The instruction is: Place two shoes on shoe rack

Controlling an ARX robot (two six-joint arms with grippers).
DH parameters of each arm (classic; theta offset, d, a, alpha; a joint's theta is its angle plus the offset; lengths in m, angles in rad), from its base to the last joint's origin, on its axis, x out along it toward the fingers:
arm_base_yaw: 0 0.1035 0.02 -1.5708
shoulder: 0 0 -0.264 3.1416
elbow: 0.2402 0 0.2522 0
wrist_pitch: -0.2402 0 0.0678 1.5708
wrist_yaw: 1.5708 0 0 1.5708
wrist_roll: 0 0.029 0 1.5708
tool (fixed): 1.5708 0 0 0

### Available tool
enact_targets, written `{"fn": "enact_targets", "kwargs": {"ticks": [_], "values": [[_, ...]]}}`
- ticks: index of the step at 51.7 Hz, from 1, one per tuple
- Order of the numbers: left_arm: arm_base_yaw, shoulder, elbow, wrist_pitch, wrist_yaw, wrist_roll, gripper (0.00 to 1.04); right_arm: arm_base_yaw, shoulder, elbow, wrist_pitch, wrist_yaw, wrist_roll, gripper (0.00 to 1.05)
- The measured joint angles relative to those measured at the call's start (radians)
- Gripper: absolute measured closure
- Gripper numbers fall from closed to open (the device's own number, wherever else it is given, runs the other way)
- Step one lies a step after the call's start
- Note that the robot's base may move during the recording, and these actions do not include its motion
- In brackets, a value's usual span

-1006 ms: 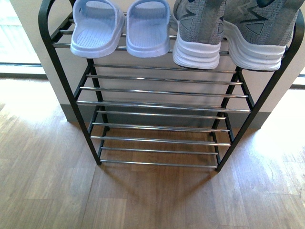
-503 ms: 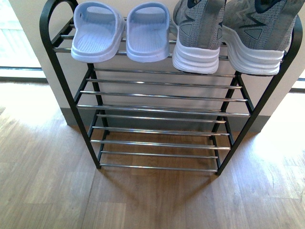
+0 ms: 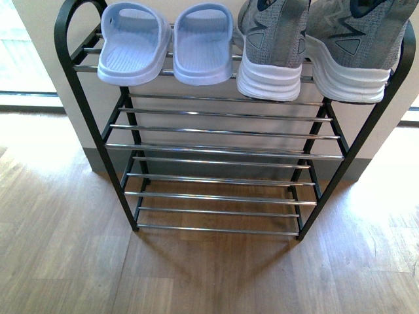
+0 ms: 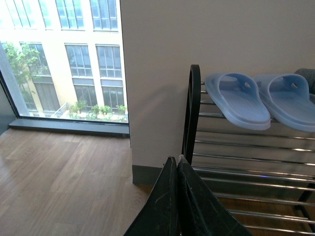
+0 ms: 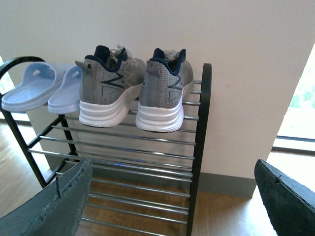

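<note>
Currently, item one: shoe rack (image 3: 222, 152), black frame with tiers of silver rods, standing on a wood floor (image 3: 65, 261) against a pale wall (image 4: 197, 39); in the front view it fills the frame from 9 to 3 o'clock.

Item two: pale blue slides (image 3: 167, 42), a pair, side by side on the top tier, at 11 o'clock in the front view, heels overhanging the front rod.

Item three: grey sneakers (image 3: 314, 46) with white soles and dark blue linings, a pair, on the same top tier at 1 o'clock, just beside the slides, heels toward the camera.

Item four: lower tiers, bare rods only.

Item five: left gripper (image 4: 177, 196), seen in the left wrist view; its two dark fingers pressed together, nothing between them; the rack's curved end post lies beyond it.

Item six: right gripper (image 5: 172, 206), seen in the right wrist view; fingers spread wide apart at the frame's lower corners, holding nothing, facing the sneakers.

Item seven: window (image 4: 64, 59) beside the wall, buildings outside.
</note>
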Motion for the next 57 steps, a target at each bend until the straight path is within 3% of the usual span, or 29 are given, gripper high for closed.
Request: {"fn": "enact_targets", "kwargs": {"ticks": [9, 19, 31, 57], "values": [[0.000, 0.000, 0.000, 0.000, 0.000, -0.001, 0.80, 0.000, 0.001, 0.000, 0.000, 0.000, 0.000, 0.09], [0.000, 0.000, 0.000, 0.000, 0.000, -0.001, 0.41, 0.000, 0.000, 0.000, 0.000, 0.000, 0.000, 0.09], [0.000, 0.000, 0.000, 0.000, 0.000, 0.000, 0.08, 0.000, 0.000, 0.000, 0.000, 0.000, 0.000, 0.09], [0.000, 0.000, 0.000, 0.000, 0.000, 0.000, 0.09, 0.000, 0.000, 0.000, 0.000, 0.000, 0.000, 0.09]]}}
